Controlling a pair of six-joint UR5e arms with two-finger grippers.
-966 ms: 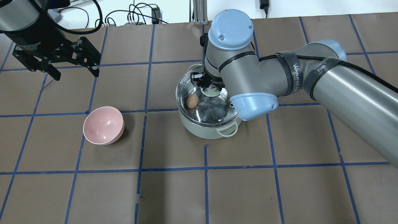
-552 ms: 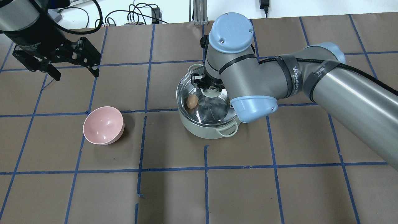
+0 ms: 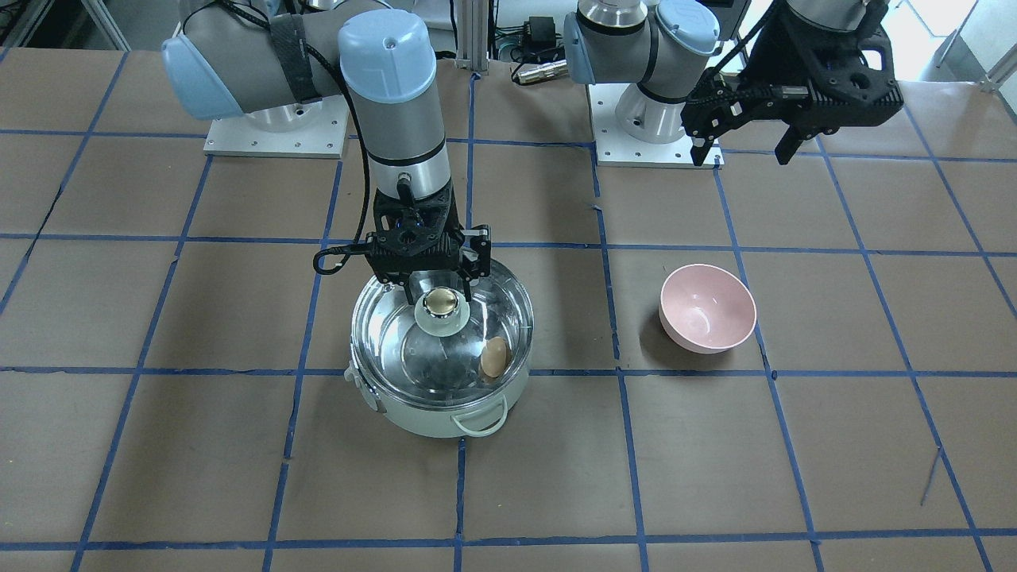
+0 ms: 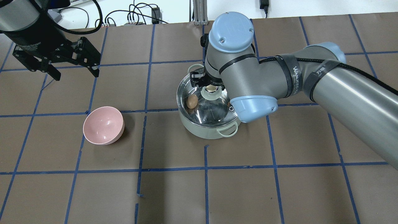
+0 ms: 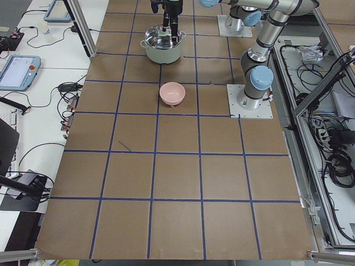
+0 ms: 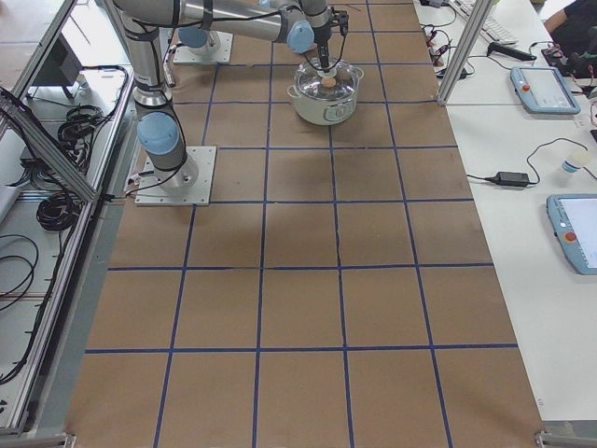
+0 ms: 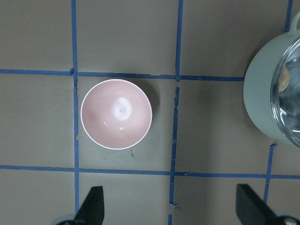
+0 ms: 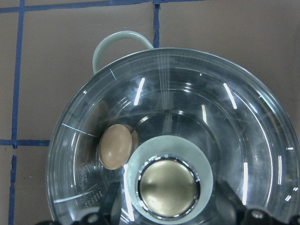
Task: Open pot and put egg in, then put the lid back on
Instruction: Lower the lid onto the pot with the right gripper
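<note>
The mint-green pot (image 3: pixel 429 415) stands mid-table, also in the overhead view (image 4: pixel 202 130). The glass lid (image 3: pixel 381 334) lies on its rim, with its gold knob (image 8: pixel 168 187) at the centre. The brown egg (image 3: pixel 493 357) lies inside the pot under the glass, also in the overhead view (image 4: pixel 192 101) and the right wrist view (image 8: pixel 115 146). My right gripper (image 3: pixel 437 292) is open just above the knob, its fingers spread either side and not touching it. My left gripper (image 4: pixel 76 75) is open and empty, high over the table's far left.
A pink bowl (image 4: pixel 103 125) sits empty to the left of the pot, directly below the left wrist camera (image 7: pixel 116 114). The pot's side (image 7: pixel 262 93) shows at that view's right edge. Blue tape lines grid the brown table.
My right gripper has opened off the lid's knob, so the knob now shows in the overhead view. The lid stays on the pot. The left arm has not moved.
</note>
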